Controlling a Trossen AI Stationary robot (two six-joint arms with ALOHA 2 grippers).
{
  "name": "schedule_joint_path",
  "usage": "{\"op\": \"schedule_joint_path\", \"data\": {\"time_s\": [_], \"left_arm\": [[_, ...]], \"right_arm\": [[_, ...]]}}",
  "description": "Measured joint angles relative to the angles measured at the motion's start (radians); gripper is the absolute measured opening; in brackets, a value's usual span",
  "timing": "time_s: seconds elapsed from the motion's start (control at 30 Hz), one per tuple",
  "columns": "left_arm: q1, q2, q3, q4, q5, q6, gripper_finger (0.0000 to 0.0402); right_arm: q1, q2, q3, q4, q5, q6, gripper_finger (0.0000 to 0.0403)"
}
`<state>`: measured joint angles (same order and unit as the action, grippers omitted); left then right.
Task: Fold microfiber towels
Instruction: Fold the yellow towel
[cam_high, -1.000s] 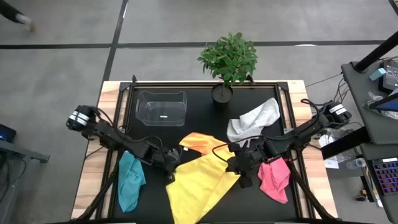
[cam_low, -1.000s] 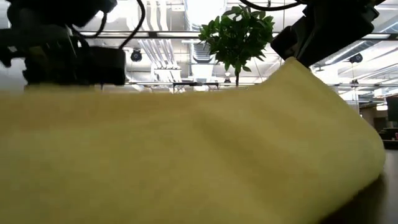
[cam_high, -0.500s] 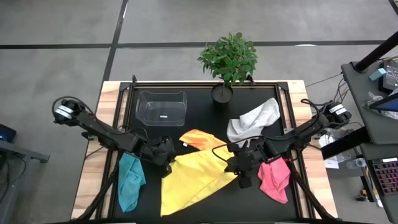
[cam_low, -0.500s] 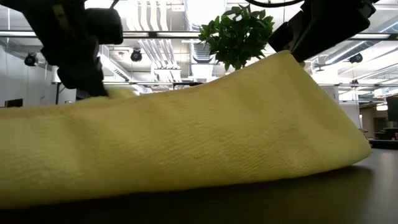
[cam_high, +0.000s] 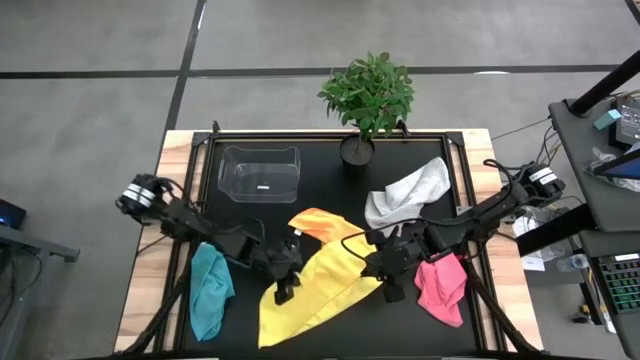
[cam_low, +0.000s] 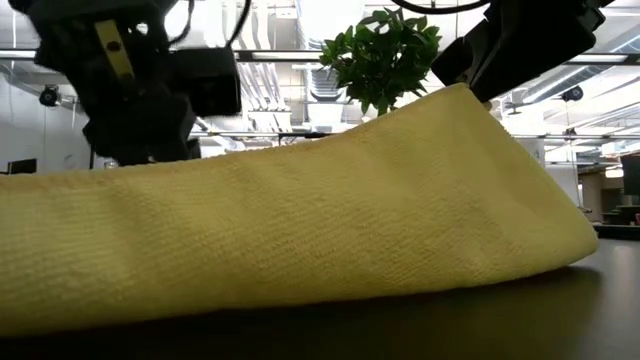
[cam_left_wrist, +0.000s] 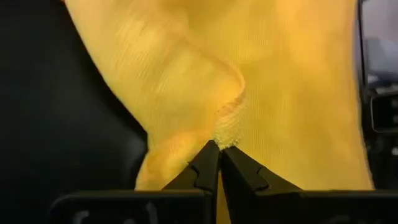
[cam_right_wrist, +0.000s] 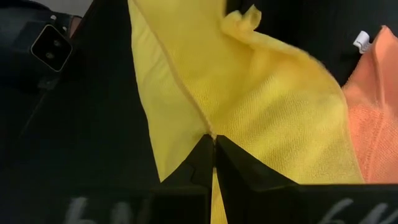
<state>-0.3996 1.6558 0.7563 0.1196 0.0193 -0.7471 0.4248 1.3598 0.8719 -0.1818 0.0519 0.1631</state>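
Left gripper (cam_high: 290, 268): seen in the lower centre of the high view, at the left edge of the yellow towel (cam_high: 315, 290); its fingers (cam_left_wrist: 208, 163) are pressed together on a puckered fold of that cloth.
Right gripper (cam_high: 372, 262): placed right of centre in the high view, clamped on the towel's right corner; in the right wrist view the fingertips (cam_right_wrist: 208, 152) are closed on a hemmed edge.
Yellow towel: held between both grippers, draped toward the lower edge of the frame; in the low view it is raised highest at the upper right.
Orange towel (cam_high: 318, 224): lies at centre, just above the yellow one.
Teal towel (cam_high: 208, 290): lower left.
Pink towel (cam_high: 441, 288): lower right.
White-grey towel (cam_high: 408, 192): right of centre, upper half.
Clear plastic box (cam_high: 261, 173): upper left of the black mat (cam_high: 330, 160).
Potted plant (cam_high: 366, 98): top centre.
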Motion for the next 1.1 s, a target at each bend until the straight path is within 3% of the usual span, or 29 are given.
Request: {"op": "schedule_joint_path", "data": {"time_s": [0.27, 0.47, 0.6, 0.73, 0.9, 1.1], "left_arm": [[0.000, -0.015, -0.006, 0.029, 0.058, -0.005, 0.0066], [-0.015, -0.050, -0.009, 0.023, 0.183, 0.002, 0.0119], [-0.015, -0.092, -0.010, -0.073, 0.251, -0.007, 0.0137], [-0.015, -0.137, -0.010, -0.211, 0.198, 0.005, 0.0139], [-0.013, -0.165, -0.025, -0.295, 0.024, 0.063, 0.0139], [-0.009, -0.165, -0.032, -0.260, 0.019, 0.073, 0.0139]], "right_arm": [[0.000, 0.000, -0.002, 0.000, -0.002, 0.000, 0.0008], [0.000, 0.000, -0.003, 0.000, -0.003, 0.000, 0.0008], [0.000, 0.000, -0.003, 0.000, -0.002, 0.000, 0.0008], [-0.002, 0.000, -0.003, 0.001, -0.002, 0.000, 0.0008], [-0.003, 0.000, -0.005, 0.000, 0.000, 0.000, 0.0008], [-0.007, 0.000, -0.005, 0.004, 0.001, 0.005, 0.0008]]}}
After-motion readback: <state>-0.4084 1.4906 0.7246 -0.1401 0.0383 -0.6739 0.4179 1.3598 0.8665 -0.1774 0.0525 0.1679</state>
